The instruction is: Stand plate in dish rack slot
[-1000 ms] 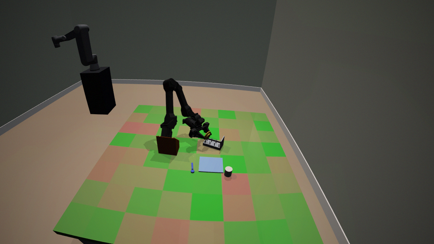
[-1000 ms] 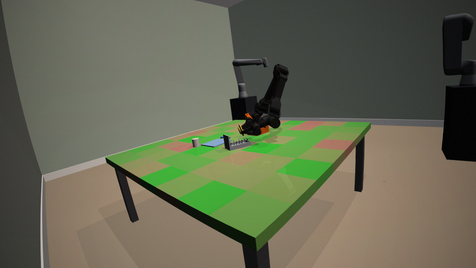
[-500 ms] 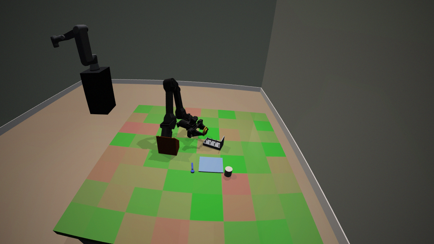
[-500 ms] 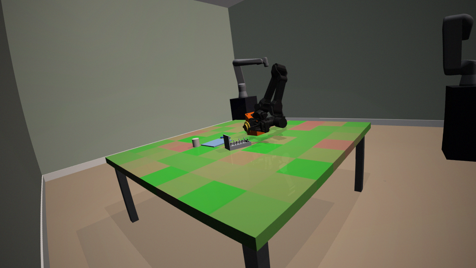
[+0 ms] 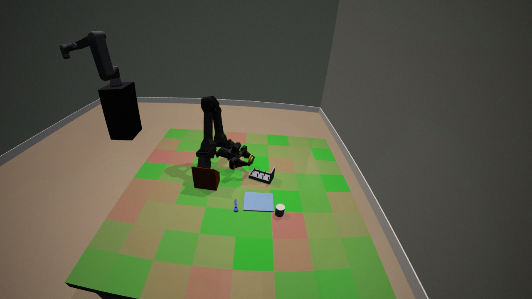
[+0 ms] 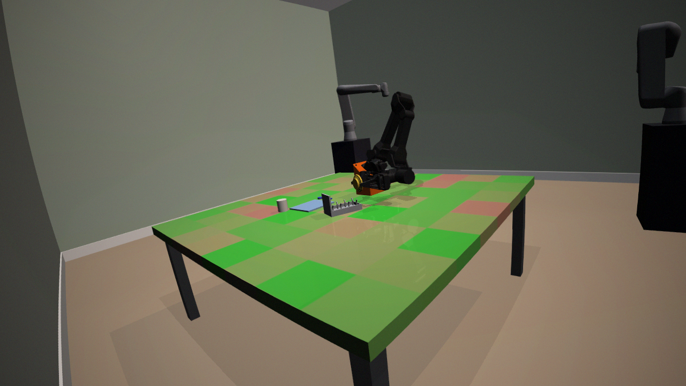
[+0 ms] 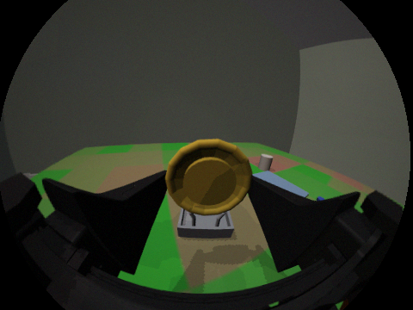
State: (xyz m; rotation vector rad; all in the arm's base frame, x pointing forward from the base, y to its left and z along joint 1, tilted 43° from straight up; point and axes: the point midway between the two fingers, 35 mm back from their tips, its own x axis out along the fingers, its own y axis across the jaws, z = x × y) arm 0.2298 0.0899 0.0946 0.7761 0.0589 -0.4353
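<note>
A round golden-yellow plate [image 5: 251, 159] [image 6: 357, 182] [image 7: 209, 178] is held on edge, about upright, its face toward the wrist camera. My gripper [image 5: 250, 160] [image 6: 356, 183] [image 7: 208, 177] is shut on it, one finger at each side of the rim. The plate hangs in the air above the table. The grey dish rack [image 5: 259, 180] [image 6: 346, 209] [image 7: 206, 232] has several short dark pegs and a tall end panel. It stands on the table below and ahead of the plate. In the wrist view the plate hides the rack's far part.
A blue flat board [image 5: 258, 201] [image 6: 309, 206] [image 7: 280, 183] lies near the rack. A white-topped cylinder [image 5: 280, 209] [image 6: 282, 205] [image 7: 265, 162] stands beside it. A blue spoon-like thing [image 5: 235, 205] lies on the board's other side. An orange block [image 5: 205, 178] stands by the arm's base.
</note>
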